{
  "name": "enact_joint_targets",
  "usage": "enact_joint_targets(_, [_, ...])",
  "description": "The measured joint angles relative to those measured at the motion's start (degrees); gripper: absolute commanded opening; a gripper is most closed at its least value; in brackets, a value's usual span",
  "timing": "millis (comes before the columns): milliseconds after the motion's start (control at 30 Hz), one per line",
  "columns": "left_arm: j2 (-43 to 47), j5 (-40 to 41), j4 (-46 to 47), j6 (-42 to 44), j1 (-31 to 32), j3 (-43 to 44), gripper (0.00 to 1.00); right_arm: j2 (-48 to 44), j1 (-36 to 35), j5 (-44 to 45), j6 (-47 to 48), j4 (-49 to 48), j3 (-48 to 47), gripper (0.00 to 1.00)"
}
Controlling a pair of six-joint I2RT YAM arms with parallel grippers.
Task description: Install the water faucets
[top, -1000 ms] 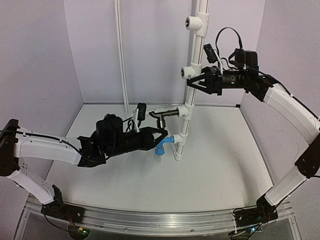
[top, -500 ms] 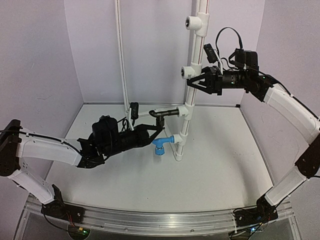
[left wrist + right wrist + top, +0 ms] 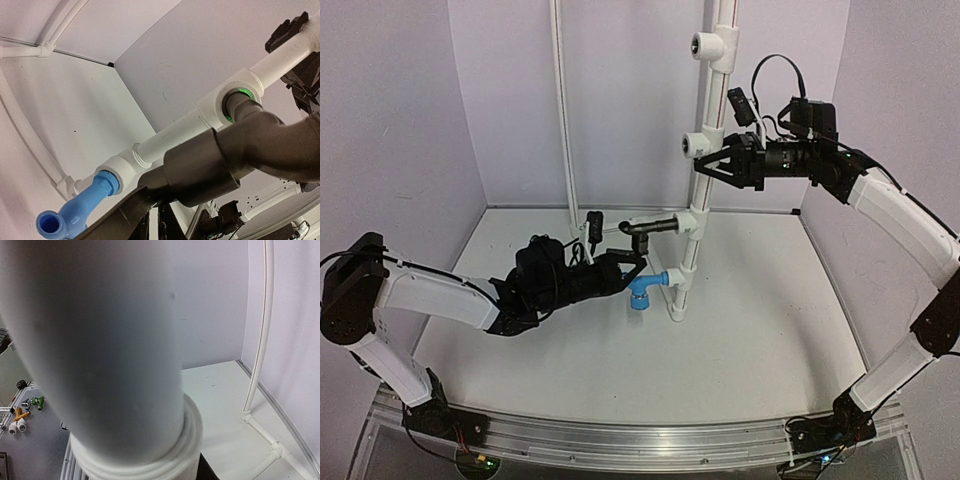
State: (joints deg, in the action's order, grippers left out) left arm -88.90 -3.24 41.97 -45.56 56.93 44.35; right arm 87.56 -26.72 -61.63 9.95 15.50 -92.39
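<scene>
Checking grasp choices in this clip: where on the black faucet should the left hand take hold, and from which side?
Grip the black faucet on its down-turned outer end, away from the tee. It sticks out leftward from the pipe, bent end down, so the left hand should probably come from the left and below, fingers straddling that end.

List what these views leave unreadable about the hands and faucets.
Left hand: open or shut unclear; small and dark in the top view, mostly cut off in its wrist view.
Right hand: grip on the pipe unclear; the blurred pipe fills the right wrist view.
Blue faucet: lever unseen; too small from above, only its spout shows in the left wrist view.
</scene>
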Motion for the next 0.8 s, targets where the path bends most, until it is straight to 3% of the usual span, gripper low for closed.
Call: enact_joint_targets(800, [-3.53,-1.34,5.69,0.6,-5.26,2.58,0.07,-0.59,0.0,0.26,-0.11,-0.67,0.94,0.0])
